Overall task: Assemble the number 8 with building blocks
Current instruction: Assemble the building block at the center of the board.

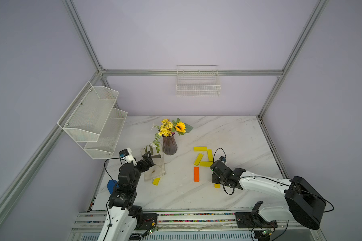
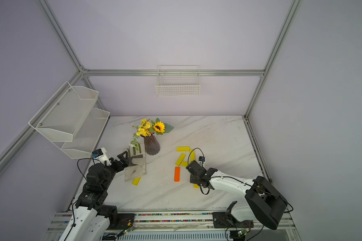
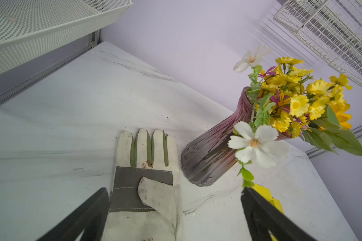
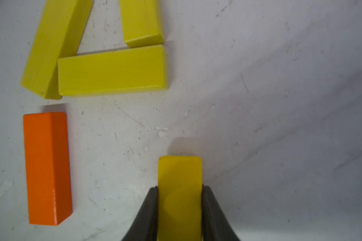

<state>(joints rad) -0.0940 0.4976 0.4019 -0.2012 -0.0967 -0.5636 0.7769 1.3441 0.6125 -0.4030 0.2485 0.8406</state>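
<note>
Hovering wide open over the glove (image 1: pixel 155 168) nr the counter's (image 1: pixel 228 135) left edge, left tool (image 1: pixel 148 157) is empty; loose yellow block (image 1: pixel 156 181) by the cuff. Mid-counter: four yellow blocks (image 1: pixel 206 164) + orange block (image 1: pixel 196 174). Right tool (image 4: pixel 179 187) clamps the sixth yellow block (image 4: pixel 179 173).

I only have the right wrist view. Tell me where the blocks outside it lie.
Observer: A lone yellow block lies by the glove's near edge, on the robot's left.
Operator: Report the left hand.
Observer: The left hand is open and empty, over the glove.
Operator: Now the far end.
Observer: A yellow bar lies crosswise, farthest from the robot.
</note>
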